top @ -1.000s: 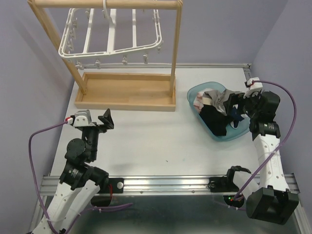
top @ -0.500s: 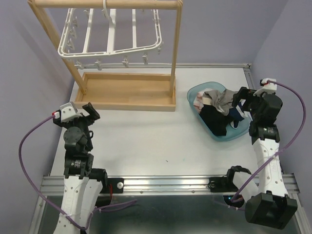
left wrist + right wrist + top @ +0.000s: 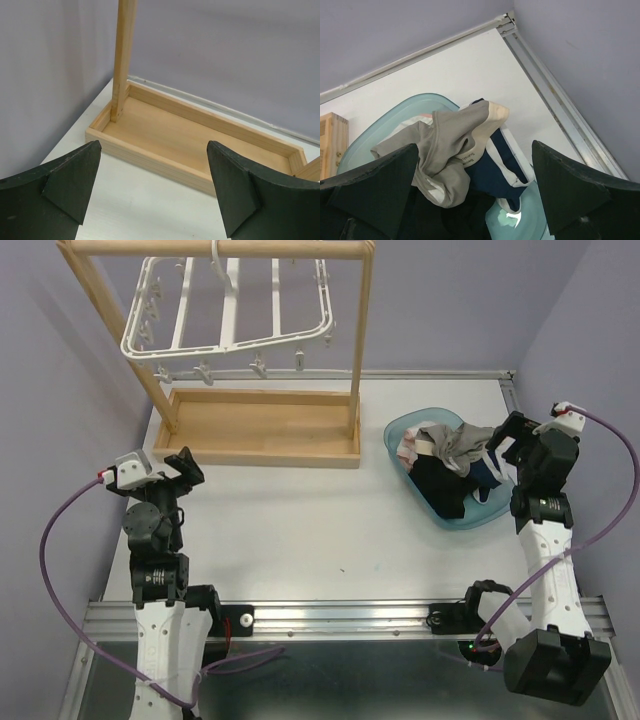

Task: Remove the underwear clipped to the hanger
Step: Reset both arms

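Note:
The white hanger (image 3: pixel 232 312) hangs by its hook from the wooden rail, and its clips carry no cloth. The underwear (image 3: pixel 445 470) lies heaped in a pale blue basin (image 3: pixel 400 428) at the right. In the right wrist view a grey piece (image 3: pixel 445 145) lies over a navy one with white trim (image 3: pixel 497 167) and black cloth. My right gripper (image 3: pixel 503 445) (image 3: pixel 472 187) is open just right of the basin, with nothing between its fingers (image 3: pixel 570 195). My left gripper (image 3: pixel 180 472) (image 3: pixel 152 185) is open above the table, facing the stand's base, and holds nothing.
The wooden rail stand rests in a shallow wooden tray (image 3: pixel 255 425) (image 3: pixel 200 135) at the back left, one post (image 3: pixel 124 55) rising from its corner. Purple walls close in the left, back and right. A metal rail (image 3: pixel 560 100) edges the table's right side.
My left arm has swung left and drawn back, and its gripper now faces the wooden tray. My right gripper has pulled back to the right, off the underwear in the basin. Both have stayed open.

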`<state>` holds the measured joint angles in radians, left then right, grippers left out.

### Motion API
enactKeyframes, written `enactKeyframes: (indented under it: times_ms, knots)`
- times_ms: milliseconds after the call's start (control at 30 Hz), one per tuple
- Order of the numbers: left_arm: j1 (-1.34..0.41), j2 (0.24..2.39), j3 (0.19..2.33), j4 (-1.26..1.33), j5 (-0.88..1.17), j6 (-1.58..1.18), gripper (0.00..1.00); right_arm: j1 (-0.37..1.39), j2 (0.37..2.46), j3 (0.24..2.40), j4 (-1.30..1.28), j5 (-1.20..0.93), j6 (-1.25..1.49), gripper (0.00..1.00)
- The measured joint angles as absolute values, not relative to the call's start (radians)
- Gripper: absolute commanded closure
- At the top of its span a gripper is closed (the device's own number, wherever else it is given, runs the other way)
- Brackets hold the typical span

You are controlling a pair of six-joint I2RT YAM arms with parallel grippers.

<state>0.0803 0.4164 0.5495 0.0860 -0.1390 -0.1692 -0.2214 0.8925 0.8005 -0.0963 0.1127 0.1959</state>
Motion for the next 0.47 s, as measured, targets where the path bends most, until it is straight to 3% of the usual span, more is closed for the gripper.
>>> enactKeyframes:
  times_ms: [467]
  knots:
    - [0.081, 0.408, 0.549, 0.094, -0.101, -0.172, 0.01, -0.221, 0.891, 0.801, -0.096, 0.129, 0.207, 0.0]
